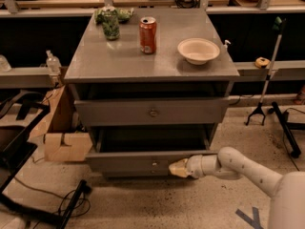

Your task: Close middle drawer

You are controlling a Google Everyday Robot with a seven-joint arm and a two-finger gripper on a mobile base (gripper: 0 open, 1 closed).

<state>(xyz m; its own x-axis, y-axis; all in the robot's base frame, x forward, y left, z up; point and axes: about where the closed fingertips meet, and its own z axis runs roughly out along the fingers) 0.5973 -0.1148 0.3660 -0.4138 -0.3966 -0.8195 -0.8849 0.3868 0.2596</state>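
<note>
Pincer (177,168) sits low, nosed against the front of the middle drawer (128,160) – drawer hanging out toward us, so it's placed to shove – pressed together.

gripper (177,168) against middle drawer (128,161) front, right of knob | cardboard box (64,145) flanks cabinet left | cables (71,205) on floor front-left
</note>
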